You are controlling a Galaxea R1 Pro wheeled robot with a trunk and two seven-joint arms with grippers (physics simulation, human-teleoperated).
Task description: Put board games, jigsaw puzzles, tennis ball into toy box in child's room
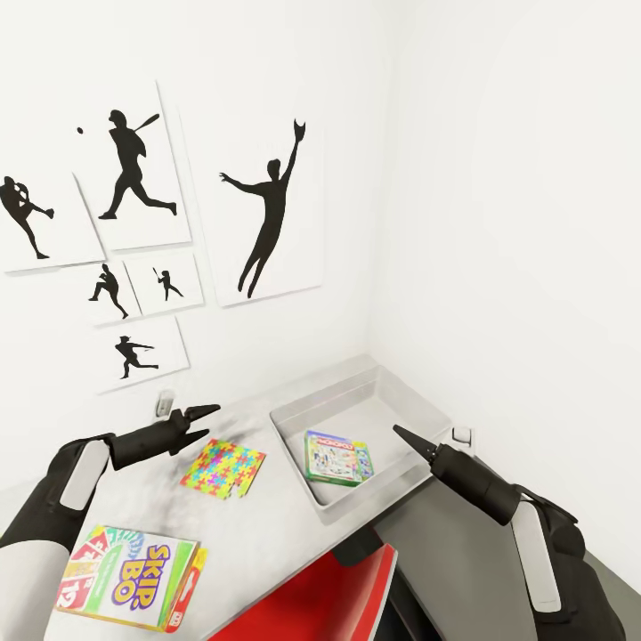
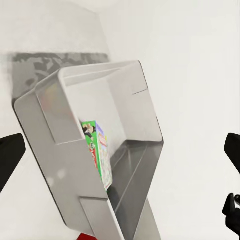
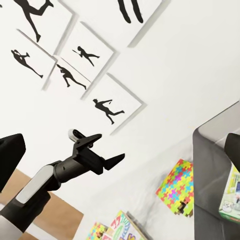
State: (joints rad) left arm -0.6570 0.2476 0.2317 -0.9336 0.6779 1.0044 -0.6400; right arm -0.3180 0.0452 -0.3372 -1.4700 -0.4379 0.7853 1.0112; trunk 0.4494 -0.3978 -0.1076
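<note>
The jigsaw puzzle point(image 1: 223, 468) lies flat on the desk point(image 1: 267, 543) between the toy box point(image 1: 418, 405) at the desk's far corner and the Skip-Bo game point(image 1: 129, 579) at the near edge. Its long axis runs toward the box. The left gripper point(image 1: 198, 414) hovers just behind it, over the desk's wall-side edge — the nearer arm by a clear margin. Its fingers are parted and hold nothing. The right gripper point(image 1: 408, 436) hangs over the box's near rim, touching nothing; how far it is open cannot be told. The Monopoly game point(image 1: 338, 458) already lies inside the box.
</note>
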